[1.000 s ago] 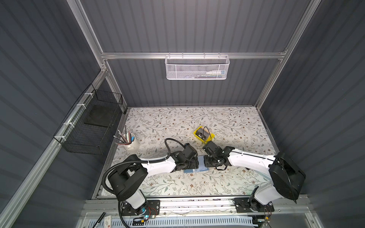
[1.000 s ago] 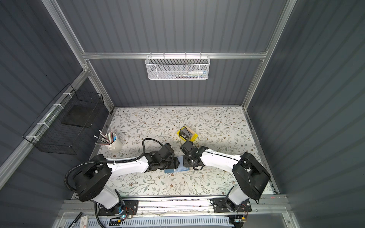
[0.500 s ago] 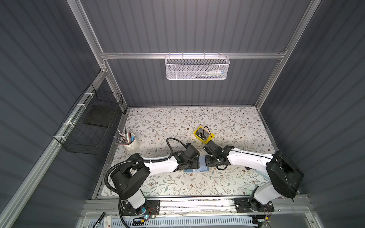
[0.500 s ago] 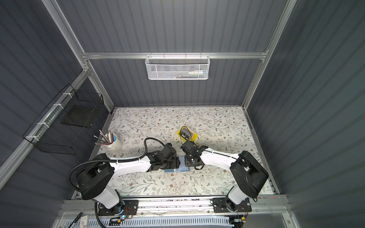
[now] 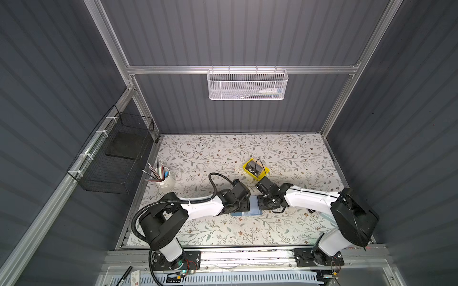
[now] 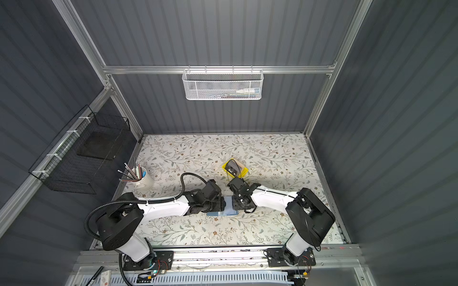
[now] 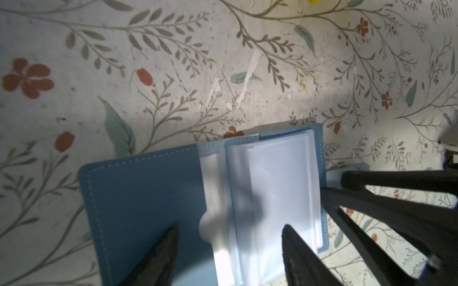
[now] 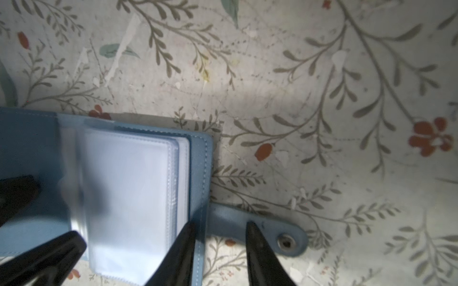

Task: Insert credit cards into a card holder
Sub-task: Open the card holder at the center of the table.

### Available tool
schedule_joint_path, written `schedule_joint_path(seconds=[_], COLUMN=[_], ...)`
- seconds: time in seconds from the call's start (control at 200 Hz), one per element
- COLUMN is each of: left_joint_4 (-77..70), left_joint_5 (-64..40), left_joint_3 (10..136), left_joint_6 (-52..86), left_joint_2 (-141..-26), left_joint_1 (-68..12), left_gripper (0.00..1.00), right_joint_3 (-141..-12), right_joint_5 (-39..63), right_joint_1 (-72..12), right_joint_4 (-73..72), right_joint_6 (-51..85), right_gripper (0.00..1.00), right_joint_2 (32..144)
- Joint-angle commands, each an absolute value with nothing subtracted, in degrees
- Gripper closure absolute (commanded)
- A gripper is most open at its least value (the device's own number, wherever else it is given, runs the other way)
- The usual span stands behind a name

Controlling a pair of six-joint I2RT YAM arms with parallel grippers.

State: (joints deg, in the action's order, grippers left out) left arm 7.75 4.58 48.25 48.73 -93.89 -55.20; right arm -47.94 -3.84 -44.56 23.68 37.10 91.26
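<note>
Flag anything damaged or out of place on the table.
The floral table cover is scuffed: white peeled streaks show beside the open card holder. Nothing else stands out.

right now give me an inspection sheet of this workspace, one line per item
surface: floral table, print scuffed
job's things: card holder open, sleeves up, strap flat; credit cards in yellow tray
clutter: cup of pens
grippers: left gripper open over holder; right gripper open astride strap
cables: black hose loops off left arm; thin cable over tray
surroundings: white mesh basket on back rail; black wire basket on side wall
</note>
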Motion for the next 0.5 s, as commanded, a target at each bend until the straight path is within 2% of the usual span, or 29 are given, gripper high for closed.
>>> schedule_joint_path(seconds=[0.0,0.3,0.495], left_joint_4=[10.0,6.4,6.9], left_joint_5=[4.5,4.5,6.3], left_joint_3=[45.7,44.0,43.1], left_joint_6=[49.8,52.8,53.0], left_joint_2=[-95.9,-95.7,-91.7], left_joint_1=[-55.7,-55.6,-55.5], left_gripper=[0.33,0.34,0.34], right_joint_3=[-46.3,-47.5,-48.0], right_joint_5=[-3.4,-4.5,-4.9], right_joint_1=[-44.8,-44.4,-44.3], right_joint_4=[23.5,20.4,19.5], right_joint_6=[37.8,35.9,34.6], right_gripper=[0.63,0.67,0.67], right_joint_2=[92.3,93.7,91.1])
